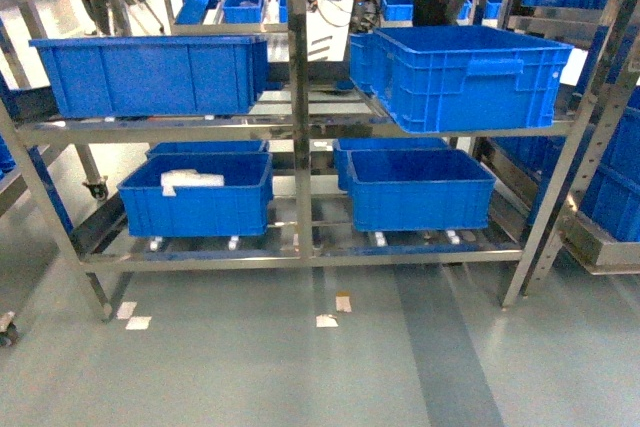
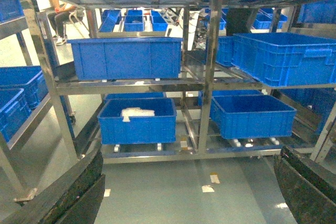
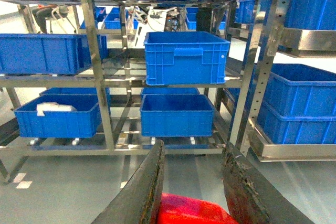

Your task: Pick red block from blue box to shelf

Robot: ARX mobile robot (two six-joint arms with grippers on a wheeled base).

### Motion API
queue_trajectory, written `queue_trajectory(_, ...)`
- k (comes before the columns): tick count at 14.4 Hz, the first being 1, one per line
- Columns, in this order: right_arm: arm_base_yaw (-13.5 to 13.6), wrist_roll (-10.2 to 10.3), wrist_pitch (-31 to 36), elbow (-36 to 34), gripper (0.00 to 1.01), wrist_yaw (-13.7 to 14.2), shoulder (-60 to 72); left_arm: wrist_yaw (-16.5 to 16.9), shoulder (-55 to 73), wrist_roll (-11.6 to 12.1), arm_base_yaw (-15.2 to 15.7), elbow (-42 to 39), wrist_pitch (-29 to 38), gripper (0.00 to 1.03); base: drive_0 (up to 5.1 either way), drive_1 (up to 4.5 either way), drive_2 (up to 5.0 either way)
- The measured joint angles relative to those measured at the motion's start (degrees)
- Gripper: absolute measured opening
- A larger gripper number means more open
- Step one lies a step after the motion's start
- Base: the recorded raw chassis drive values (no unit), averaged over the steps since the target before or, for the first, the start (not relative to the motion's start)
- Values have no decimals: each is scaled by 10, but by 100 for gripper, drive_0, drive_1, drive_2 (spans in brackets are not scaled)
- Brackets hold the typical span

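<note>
The right end effector (image 3: 191, 192), bottom centre of the right wrist view, grips the red block (image 3: 184, 211). The left end effector (image 2: 189, 192) is spread and empty. Risk: a weak pinch could drop the block short of the shelf (image 1: 300, 127).

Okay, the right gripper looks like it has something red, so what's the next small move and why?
Probably carry the right gripper forward and up toward the shelf. The right wrist view shows something red, likely the red block, between its fingers, so the pick seems done. The shelf stands ahead across open floor, with bare rail between the blue crates. The left gripper looks open, with nothing visible in it.
</note>
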Motion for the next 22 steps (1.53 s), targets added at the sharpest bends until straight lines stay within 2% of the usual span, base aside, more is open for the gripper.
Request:
queue_trajectory(13,0,0,3,0,28,0,0,-2,0,0,0,0,1,98,-156,-156,-156)
queue_trajectory(22,0,0,-1,0,28,0,0,0,0,0,0,0,0,98,177,289,-470)
